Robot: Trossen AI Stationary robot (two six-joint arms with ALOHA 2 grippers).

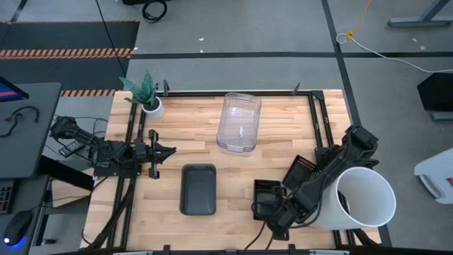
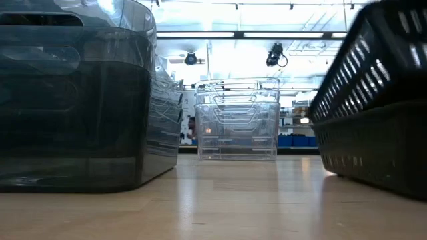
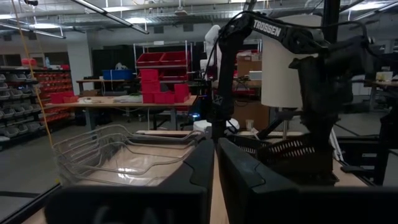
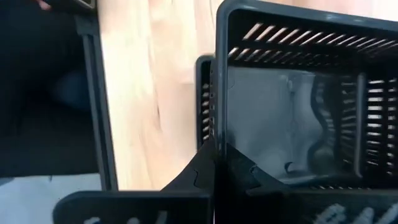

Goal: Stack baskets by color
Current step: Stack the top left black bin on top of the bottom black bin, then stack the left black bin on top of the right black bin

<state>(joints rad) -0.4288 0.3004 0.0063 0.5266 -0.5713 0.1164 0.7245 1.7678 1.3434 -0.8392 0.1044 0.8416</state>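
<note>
Right pincer [image 1: 272,212] at lower right of frame, clamped on wall of black perforated mesh basket [image 1: 267,197]. Left pincer [image 1: 168,150] at left, closed, empty, near smoky dark-grey plastic bin [image 1: 198,188] on tabletop [image 1: 276,166].

A small white plant pot [image 1: 153,108] with a green plant stands near the far left corner of the wooden table [image 1: 276,157], close to the black frame rail [image 1: 233,93] along the table's edge. A large white bucket [image 1: 364,197] stands upright at the near right corner (its open mouth faces up). Beyond the table, red storage bins [image 3: 163,78] fill shelving, and ceiling light strips [image 2: 220,35] glow overhead.
</note>
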